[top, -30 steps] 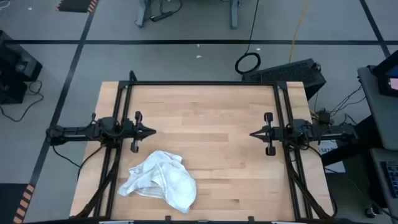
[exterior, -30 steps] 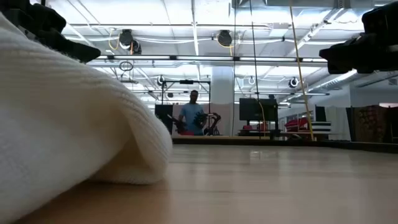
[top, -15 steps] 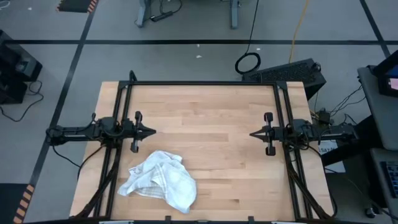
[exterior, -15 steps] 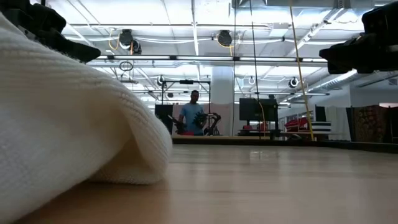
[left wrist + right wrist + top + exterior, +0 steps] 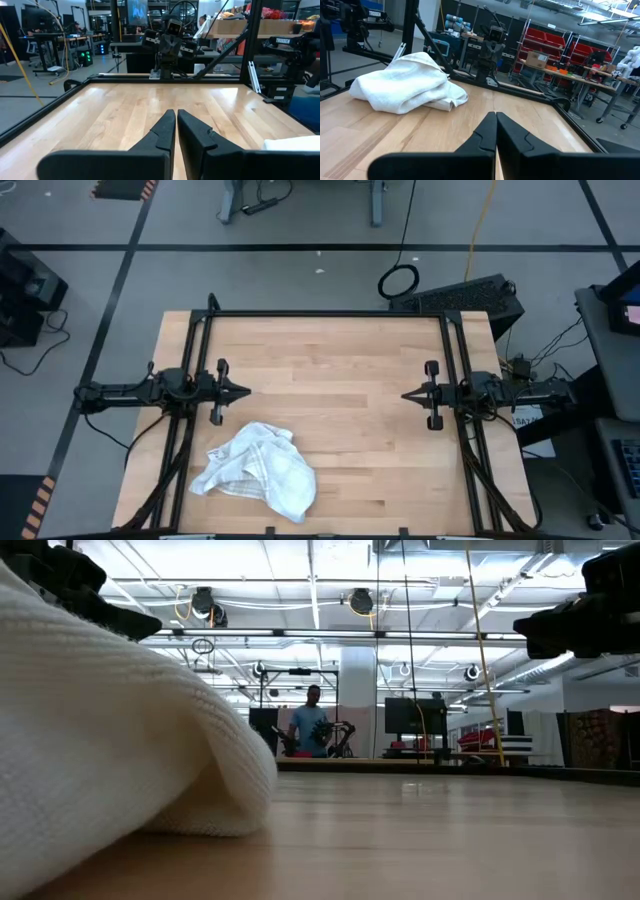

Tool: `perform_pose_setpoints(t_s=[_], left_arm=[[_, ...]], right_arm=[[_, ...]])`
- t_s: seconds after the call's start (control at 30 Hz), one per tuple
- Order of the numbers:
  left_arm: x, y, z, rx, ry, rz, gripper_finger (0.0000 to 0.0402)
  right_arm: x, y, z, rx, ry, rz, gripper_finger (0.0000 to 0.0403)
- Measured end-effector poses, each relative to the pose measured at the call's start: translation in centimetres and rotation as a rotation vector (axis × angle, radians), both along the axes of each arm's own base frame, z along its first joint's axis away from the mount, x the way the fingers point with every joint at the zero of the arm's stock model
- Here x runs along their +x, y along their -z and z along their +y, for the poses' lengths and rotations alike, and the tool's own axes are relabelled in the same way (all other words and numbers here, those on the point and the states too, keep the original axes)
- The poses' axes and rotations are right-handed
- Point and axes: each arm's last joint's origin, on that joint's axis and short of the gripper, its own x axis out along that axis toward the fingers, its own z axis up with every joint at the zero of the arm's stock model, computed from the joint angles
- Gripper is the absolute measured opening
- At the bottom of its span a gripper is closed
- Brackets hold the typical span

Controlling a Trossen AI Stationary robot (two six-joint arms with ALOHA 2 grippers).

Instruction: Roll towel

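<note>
in the low view the towel fills the near left so closely that the picture's left and bottom edges cut it off, and it hides the table behind it; its check pattern and tag cannot be made out there. in the left wrist view only a white corner of the towel shows, cut by the edge. beyond the far side of the table in the low view, a person is too small and far to tell anything more.
</note>
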Motion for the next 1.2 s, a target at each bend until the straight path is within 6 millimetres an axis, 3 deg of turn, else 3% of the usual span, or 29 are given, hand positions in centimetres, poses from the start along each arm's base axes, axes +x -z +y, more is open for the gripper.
perform_pose_setpoints(t_s=[0.93,1.2], left_arm=[[0.0,0.01,0.0,0.0,0.0,0.0,0.0028],[0.0,-0.13,0.03,0.023,-0.013,-0.014,0.0028]], right_arm=[[0.0,0.01,0.0,0.0,0.0,0.001,0.0],[-0.01,-0.17,-0.39,0.02,0.133,-0.018,0.0]])
